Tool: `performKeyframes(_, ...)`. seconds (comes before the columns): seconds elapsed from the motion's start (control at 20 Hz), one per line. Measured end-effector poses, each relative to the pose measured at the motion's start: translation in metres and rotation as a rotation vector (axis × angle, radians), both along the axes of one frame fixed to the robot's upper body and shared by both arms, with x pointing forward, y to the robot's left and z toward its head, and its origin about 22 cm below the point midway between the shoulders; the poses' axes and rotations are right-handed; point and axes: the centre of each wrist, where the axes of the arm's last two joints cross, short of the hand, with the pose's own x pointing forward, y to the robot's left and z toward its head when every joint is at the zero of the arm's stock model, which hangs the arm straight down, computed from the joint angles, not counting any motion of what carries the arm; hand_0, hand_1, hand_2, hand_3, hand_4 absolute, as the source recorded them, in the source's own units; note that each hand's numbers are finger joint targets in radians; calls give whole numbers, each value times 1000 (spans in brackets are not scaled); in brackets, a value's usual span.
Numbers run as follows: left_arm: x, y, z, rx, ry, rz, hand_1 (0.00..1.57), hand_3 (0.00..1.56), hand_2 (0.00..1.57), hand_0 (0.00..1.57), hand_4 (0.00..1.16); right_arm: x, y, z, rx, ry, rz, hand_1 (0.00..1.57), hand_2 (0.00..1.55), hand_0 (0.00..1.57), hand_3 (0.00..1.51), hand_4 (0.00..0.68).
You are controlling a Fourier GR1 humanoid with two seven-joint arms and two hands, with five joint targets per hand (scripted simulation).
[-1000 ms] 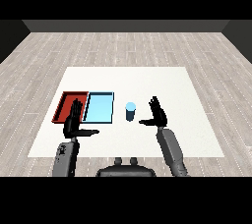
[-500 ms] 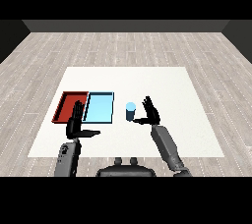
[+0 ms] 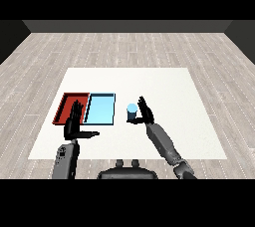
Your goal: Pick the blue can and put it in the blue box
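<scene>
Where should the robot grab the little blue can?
Round its upright side wall, coming from the right. The blue can stands upright, apart from the light blue tray on its left, and the open right hand is already beside it on that side.

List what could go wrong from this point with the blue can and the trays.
1. The right hand is right beside the upright blue can with its fingers still straight; closing in could nudge the can over before they curl round it.
2. The red tray touches the light blue tray, so a release too far left might land in the wrong one.
3. The left hand hovers near the trays' front edge and could obstruct the carry.
</scene>
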Motion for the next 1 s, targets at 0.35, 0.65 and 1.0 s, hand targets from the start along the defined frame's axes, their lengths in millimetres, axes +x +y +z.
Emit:
performKeyframes(0.35,0,4,3,-5,0,6,0,0,0,0,0,14,13,3,-23,13,13,0,0,0,0,0)
performKeyframes(0.65,2,1,5,-12,1,13,0,0,0,0,0,19,28,2,-35,28,24,0,0,0,0,0)
performKeyframes(1.0,8,-4,1,-28,-4,10,0,0,0,0,0,28,37,3,-51,37,33,0,0,0,0,0)
